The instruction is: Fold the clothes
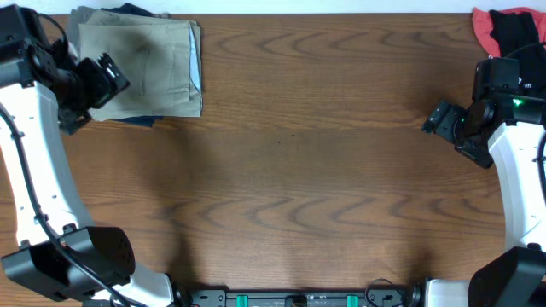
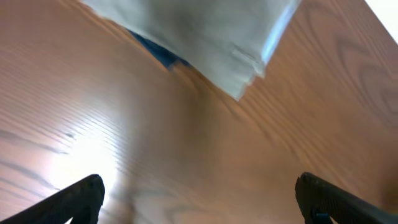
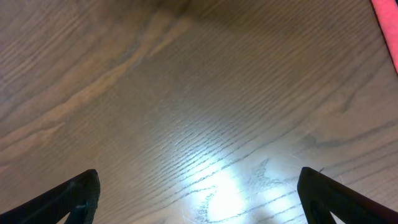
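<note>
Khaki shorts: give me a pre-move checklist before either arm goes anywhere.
1. Khaki shorts folded, lying on the navy garment: ok.
2. Left gripper open, nothing between its fingers: ok.
3. Left gripper clear of the shorts: cannot tell; the overhead view shows it at their left edge.
4. Right gripper open, empty, over the table: ok.
5. Red-and-black garment apart from the right gripper: ok.
</note>
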Controlling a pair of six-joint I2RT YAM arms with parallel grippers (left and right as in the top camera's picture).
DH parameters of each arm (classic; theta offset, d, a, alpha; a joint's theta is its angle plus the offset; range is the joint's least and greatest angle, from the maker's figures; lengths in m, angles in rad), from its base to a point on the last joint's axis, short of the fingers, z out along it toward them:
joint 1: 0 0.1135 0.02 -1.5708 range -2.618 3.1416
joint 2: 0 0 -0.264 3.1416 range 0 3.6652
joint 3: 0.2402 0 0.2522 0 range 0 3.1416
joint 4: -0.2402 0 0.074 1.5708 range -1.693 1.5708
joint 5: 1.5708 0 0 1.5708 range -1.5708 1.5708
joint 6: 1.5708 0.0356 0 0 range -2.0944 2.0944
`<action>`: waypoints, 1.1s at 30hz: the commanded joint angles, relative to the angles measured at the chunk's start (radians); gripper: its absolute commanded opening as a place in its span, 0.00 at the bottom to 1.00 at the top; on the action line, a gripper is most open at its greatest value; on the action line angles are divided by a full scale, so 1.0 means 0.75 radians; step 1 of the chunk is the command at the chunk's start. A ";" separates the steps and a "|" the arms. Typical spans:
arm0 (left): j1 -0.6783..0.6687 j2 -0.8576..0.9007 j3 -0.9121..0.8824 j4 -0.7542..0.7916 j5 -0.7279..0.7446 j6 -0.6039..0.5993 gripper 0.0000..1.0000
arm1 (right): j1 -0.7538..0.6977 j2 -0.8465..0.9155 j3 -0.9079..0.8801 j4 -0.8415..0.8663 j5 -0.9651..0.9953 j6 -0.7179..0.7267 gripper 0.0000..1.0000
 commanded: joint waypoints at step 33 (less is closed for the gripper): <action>0.002 -1.289 -0.427 -0.242 0.242 0.128 0.98 | -0.003 -0.014 0.008 -0.002 0.011 -0.010 0.99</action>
